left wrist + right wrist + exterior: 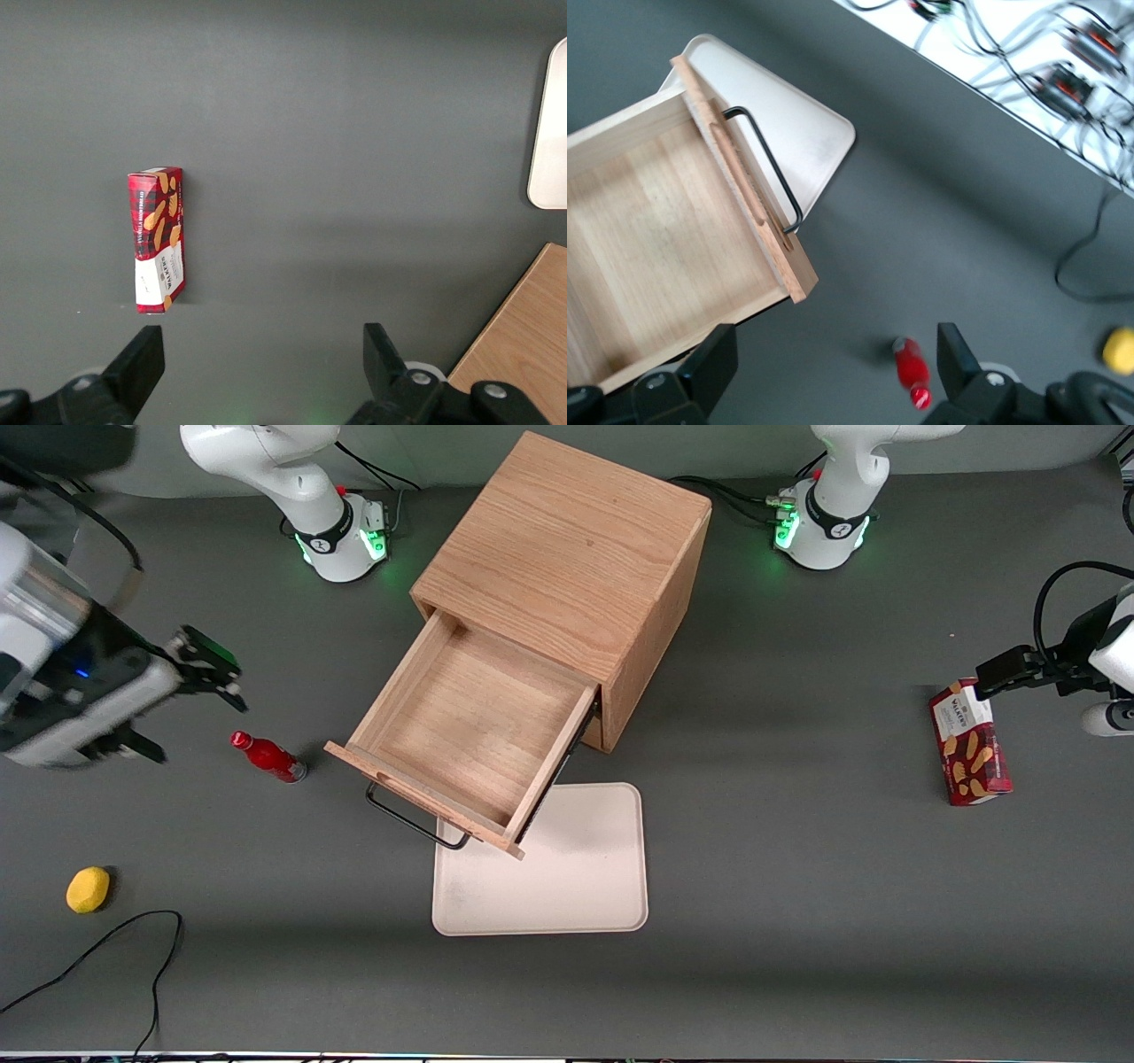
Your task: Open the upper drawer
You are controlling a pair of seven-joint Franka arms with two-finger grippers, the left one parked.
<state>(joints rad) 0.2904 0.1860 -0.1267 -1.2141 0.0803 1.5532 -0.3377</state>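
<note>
The upper drawer [469, 726] of the light oak cabinet [567, 558] stands pulled far out, and its shallow wooden box is bare inside. Its black wire handle [412, 824] juts from the drawer front over the edge of a white tray. My right gripper [199, 731] hangs open above the table, well away from the drawer toward the working arm's end, holding nothing. The right wrist view shows the drawer [656, 221], its handle [766, 164] and the open gripper [833, 363] over bare table. The lower drawer is hidden beneath the upper one.
A red bottle [268, 757] stands on the table between the gripper and the drawer front. A yellow lemon-like object [88, 889] and a black cable [133, 957] lie nearer the camera. The white tray [576, 868] lies in front of the cabinet. A red biscuit box [970, 744] lies toward the parked arm's end.
</note>
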